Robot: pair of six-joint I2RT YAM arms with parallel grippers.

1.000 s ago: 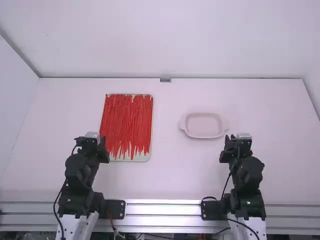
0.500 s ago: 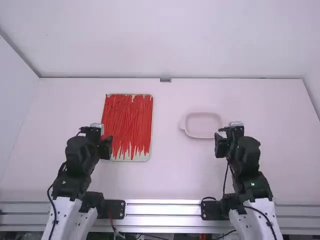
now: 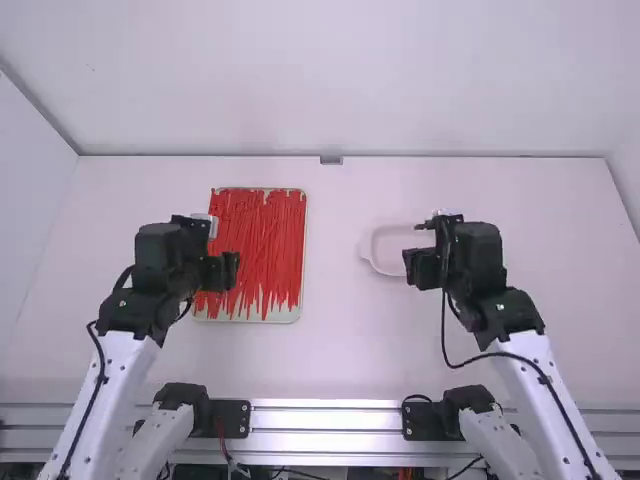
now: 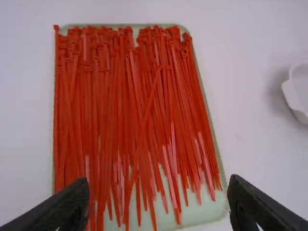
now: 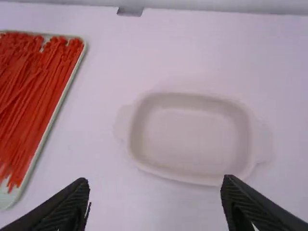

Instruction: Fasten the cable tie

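White desk [image 3: 340, 330], tray [image 4: 202, 217] of red cable ties [image 4: 130, 120]: probably light, bendy, slippery. Wide open are left claw [image 4: 158, 187] and right claw [image 5: 154, 187]. Pinch one loose tip.

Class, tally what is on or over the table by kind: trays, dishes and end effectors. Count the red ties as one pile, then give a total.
Tray: 1
Tie pile: 1
Dish: 1
End effectors: 2, the left end effector and the right end effector
Total: 5
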